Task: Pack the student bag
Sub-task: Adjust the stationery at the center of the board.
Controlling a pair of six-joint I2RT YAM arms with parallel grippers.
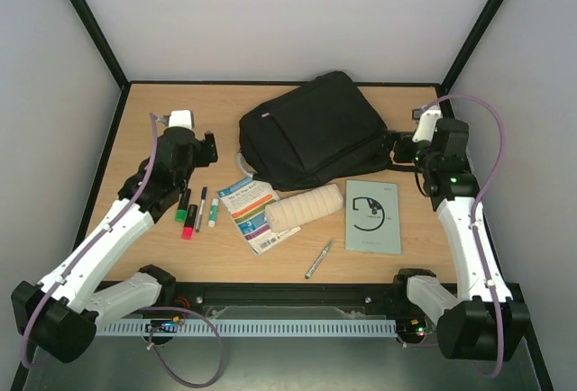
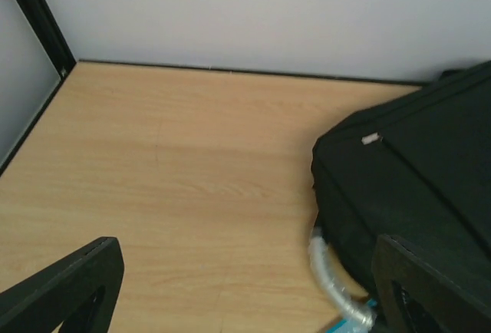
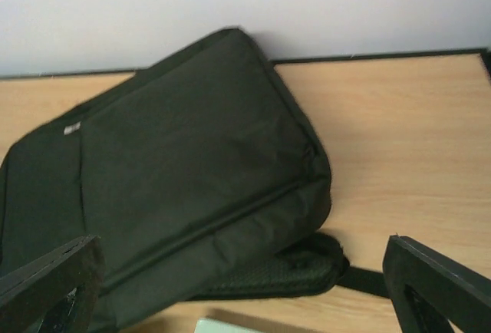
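Note:
The student bag [image 1: 311, 130] is a large black backpack lying flat at the back middle of the wooden table, zipped shut as far as I can see. My left gripper [image 1: 209, 148] hovers just left of it, open and empty. In the left wrist view the student bag [image 2: 414, 187] fills the right side, its grey looped handle [image 2: 330, 279] curving out by the right finger [image 2: 430, 287]. My right gripper [image 1: 392, 146] hangs open and empty at the bag's right edge. The right wrist view shows the student bag [image 3: 184, 187] and a black strap [image 3: 360, 279] between the wide-apart fingers [image 3: 437, 287].
In front of the bag lie four markers [image 1: 200, 209], a colourful booklet [image 1: 252, 215], a beige roll [image 1: 305, 208], a grey-green notebook [image 1: 374, 215] and a pen [image 1: 318, 259]. Walls enclose the table on three sides.

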